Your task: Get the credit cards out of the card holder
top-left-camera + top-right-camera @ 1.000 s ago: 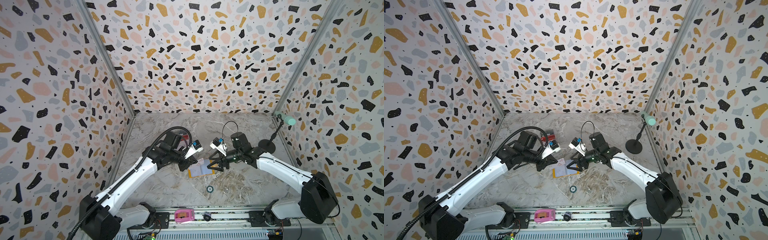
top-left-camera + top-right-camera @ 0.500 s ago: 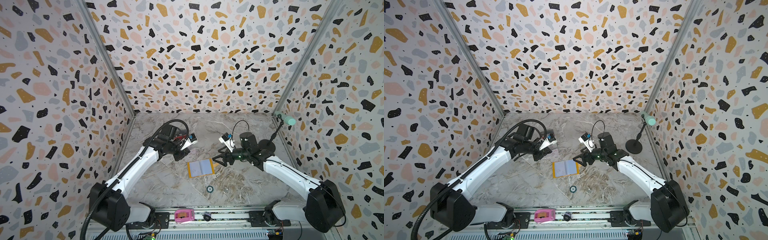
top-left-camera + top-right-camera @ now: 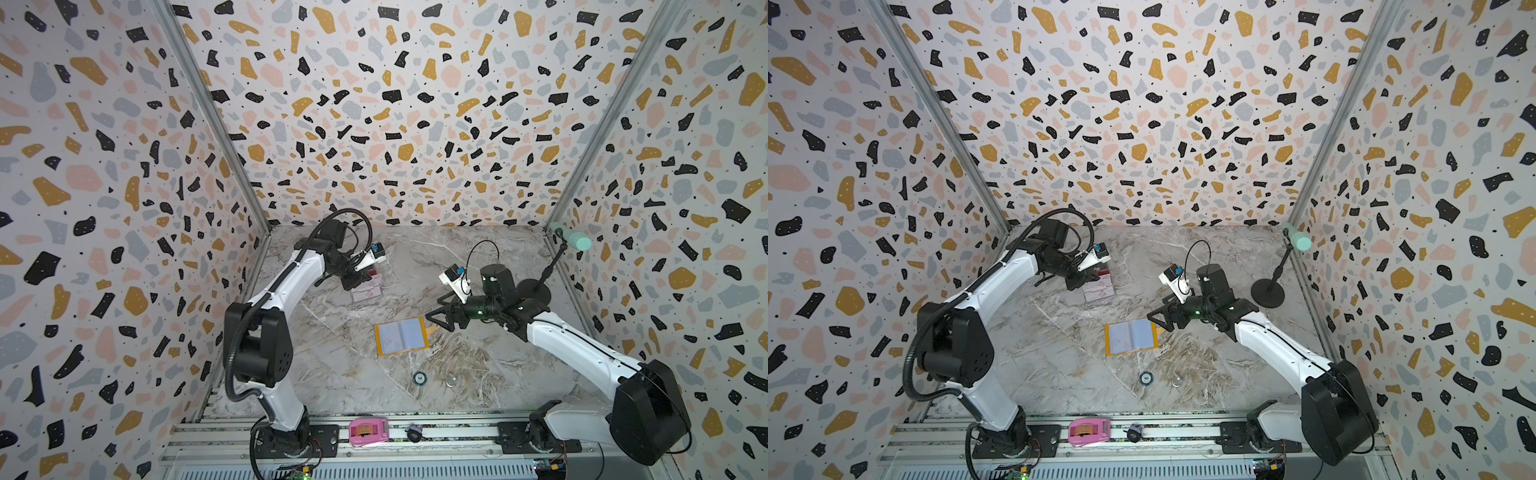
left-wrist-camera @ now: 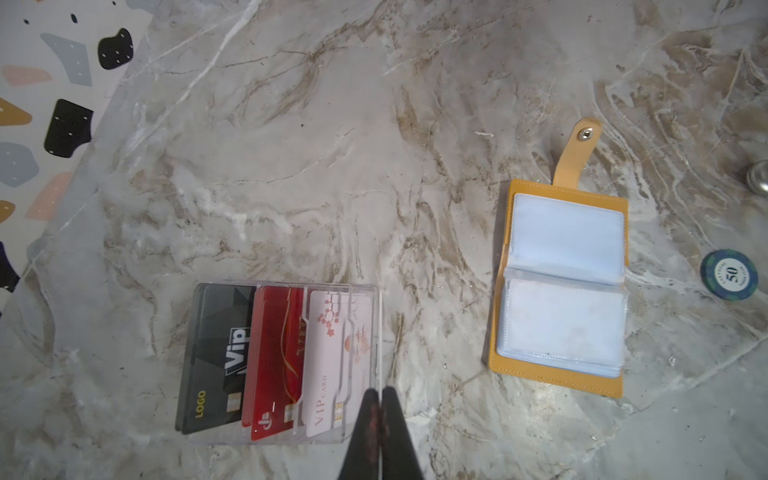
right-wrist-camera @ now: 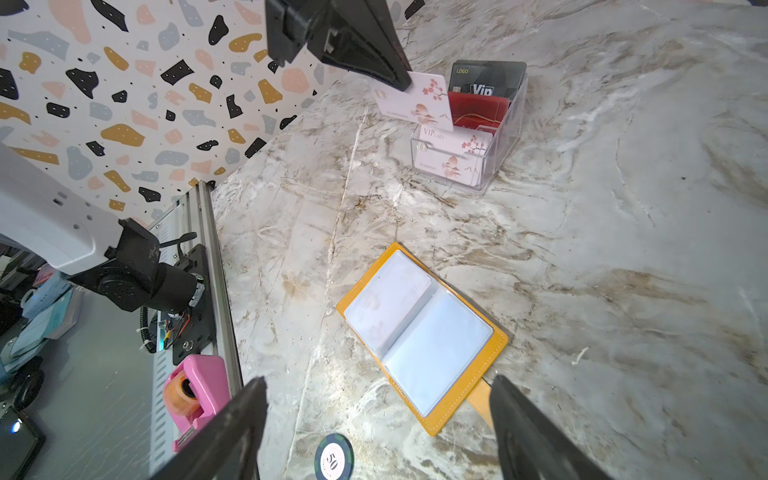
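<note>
left claw [image 4: 380, 395] was clamped on a white plastic card with pink blossom print [image 5: 419, 104], held above the clear acrylic stand [image 5: 505, 137].
the card would best be squared to the front slot, lowered straight, then released. the mustard-yellow book-like card holder [image 4: 561, 376] was seen open, apart from the stand; the right claw [image 3: 439, 320] was spread wide by its tab.

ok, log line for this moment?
left pincer: shut on white card, at clear stand | right pincer: open, empty, beside card holder | card holder: lying open flat
</note>
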Tool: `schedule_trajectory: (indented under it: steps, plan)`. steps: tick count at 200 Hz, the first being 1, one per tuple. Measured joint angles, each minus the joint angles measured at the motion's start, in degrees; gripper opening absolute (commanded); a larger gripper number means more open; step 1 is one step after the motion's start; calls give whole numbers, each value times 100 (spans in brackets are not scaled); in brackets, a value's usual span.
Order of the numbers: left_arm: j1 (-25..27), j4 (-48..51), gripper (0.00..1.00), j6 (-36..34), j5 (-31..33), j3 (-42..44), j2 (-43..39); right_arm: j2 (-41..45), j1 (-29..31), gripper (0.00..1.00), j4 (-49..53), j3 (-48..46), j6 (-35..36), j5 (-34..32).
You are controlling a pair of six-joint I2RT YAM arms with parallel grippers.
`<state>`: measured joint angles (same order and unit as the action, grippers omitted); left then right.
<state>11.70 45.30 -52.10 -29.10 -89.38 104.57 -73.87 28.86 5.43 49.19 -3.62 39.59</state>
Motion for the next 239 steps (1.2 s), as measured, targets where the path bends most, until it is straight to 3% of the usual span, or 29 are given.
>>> schedule_trajectory:
  steps: [80,239]
  plan:
    - [-144,50,0,-256,-70,-525,901,-35,-15,84,-39,-42,-44,-2]
    - [-260,15,0,-232,-273,-623,1290,-35,-37,84,-83,-94,-63,-44]
